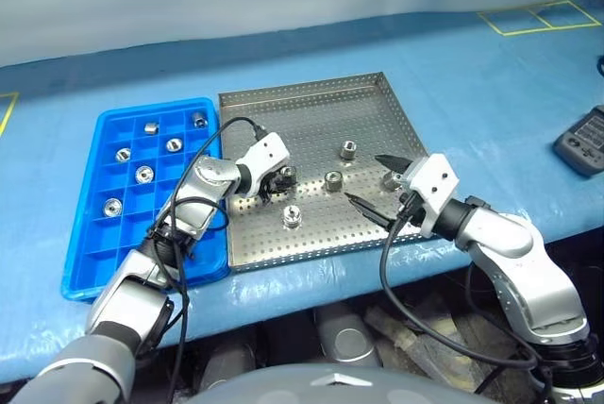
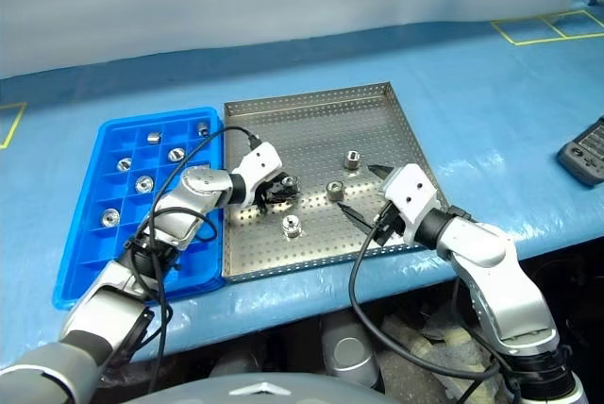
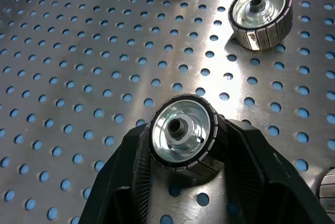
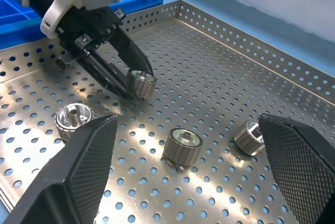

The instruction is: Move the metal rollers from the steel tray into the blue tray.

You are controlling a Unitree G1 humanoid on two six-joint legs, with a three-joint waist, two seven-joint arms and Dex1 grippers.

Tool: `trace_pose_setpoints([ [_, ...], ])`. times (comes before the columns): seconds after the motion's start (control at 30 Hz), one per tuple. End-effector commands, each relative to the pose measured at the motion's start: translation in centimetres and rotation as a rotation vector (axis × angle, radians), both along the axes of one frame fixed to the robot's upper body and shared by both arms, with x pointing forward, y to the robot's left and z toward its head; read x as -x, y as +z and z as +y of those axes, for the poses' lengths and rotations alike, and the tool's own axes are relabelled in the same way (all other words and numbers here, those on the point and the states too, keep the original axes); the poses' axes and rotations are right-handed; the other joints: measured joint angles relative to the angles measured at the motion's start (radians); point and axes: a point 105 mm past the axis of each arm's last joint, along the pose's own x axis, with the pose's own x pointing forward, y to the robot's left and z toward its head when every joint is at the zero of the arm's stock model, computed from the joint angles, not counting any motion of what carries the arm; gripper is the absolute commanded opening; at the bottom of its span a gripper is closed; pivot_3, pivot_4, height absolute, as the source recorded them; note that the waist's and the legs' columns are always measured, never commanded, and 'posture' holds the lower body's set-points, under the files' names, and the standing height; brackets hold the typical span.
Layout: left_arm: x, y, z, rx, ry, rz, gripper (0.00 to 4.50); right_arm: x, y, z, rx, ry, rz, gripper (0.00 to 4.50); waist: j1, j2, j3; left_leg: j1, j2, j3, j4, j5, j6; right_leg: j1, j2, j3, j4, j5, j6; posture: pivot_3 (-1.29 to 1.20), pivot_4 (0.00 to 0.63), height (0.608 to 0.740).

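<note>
The left gripper (image 1: 281, 180) is clamped on one roller (image 3: 181, 139), its two black fingers (image 3: 128, 182) pressed to the roller's ribbed sides — the hollow face turned toward the wrist camera. It hangs over the steel tray (image 1: 311, 121), left of centre, just above the perforated floor.

The right gripper (image 1: 376, 181) sits over the tray's right part at about 4 o'clock from centre, jaws spread wide and holding nothing.

Loose rollers on the steel tray: one at 6 o'clock of the held one (image 1: 292, 216), one near the tray's centre (image 1: 333, 180), one at 1 o'clock of centre (image 1: 348, 149), and one by the right fingers (image 1: 389, 177).

The blue tray (image 1: 85, 253) lies touching the steel tray's left rim — six rollers already rest in its compartments, among them (image 1: 143, 175) and (image 1: 112, 207).
</note>
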Motion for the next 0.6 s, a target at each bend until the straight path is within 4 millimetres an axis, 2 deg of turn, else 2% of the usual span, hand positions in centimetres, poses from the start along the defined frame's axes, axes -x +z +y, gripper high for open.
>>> trace_pose_setpoints([
  [0.03, -0.3, 3.7, 1.8, 0.074, 0.073, -0.106, 1.85, 0.1, 0.9, 0.7, -0.013, 0.038, -0.042, 4.5, 0.001, 0.0, 0.0, 0.0, 0.0, 0.0, 0.0, 0.0, 0.0, 0.0, 0.0, 0.0, 0.0, 0.0, 0.0, -0.36, 0.15, 0.74],
  [0.07, -0.2, 4.0, 2.3, 0.077, 0.09, -0.114, 1.85, 0.1, 0.9, 0.8, -0.014, 0.044, -0.042, 4.5, 0.0, 0.0, 0.0, 0.0, 0.0, 0.0, 0.0, 0.0, 0.0, 0.0, 0.0, 0.0, 0.0, 0.0, 0.0, -0.36, 0.15, 0.74],
  [0.23, 1.8, 5.8, 7.9, 0.004, 0.243, -0.201, 1.85, 0.0, 0.5, 1.7, -0.014, 0.111, -0.019, 4.5, 0.005, 0.001, 0.0, 0.001, 0.002, 0.001, -0.001, 0.0, -0.001, -0.001, 0.002, 0.001, 0.001, 0.0, 0.0, -0.28, 0.15, 0.74],
  [0.4, 5.1, 7.7, 13.2, -0.032, 0.423, -0.245, 1.85, -0.6, 0.2, 2.4, -0.001, 0.183, 0.003, 4.5, 0.059, 0.001, 0.0, 0.001, 0.002, 0.001, -0.001, 0.0, -0.001, -0.001, 0.002, 0.001, 0.001, 0.0, -0.001, -0.19, 0.15, 0.74],
  [0.5, 7.5, 8.7, 14.9, -0.057, 0.502, -0.256, 1.85, -1.1, -0.2, 3.4, 0.007, 0.263, 0.029, 4.5, 0.099, 0.0, 0.001, 0.001, 0.002, 0.001, -0.001, 0.0, -0.001, -0.001, 0.003, 0.001, 0.001, 0.0, -0.001, -0.12, 0.15, 0.74],
  [0.6, 9.6, 8.9, 15.6, -0.066, 0.548, -0.238, 1.85, -1.3, -0.6, 4.7, 0.025, 0.357, 0.053, 4.5, 0.156, 0.0, 0.001, 0.002, 0.003, 0.001, -0.001, -0.001, -0.002, -0.001, 0.003, 0.0, 0.001, 0.0, -0.003, -0.04, 0.15, 0.74],
])
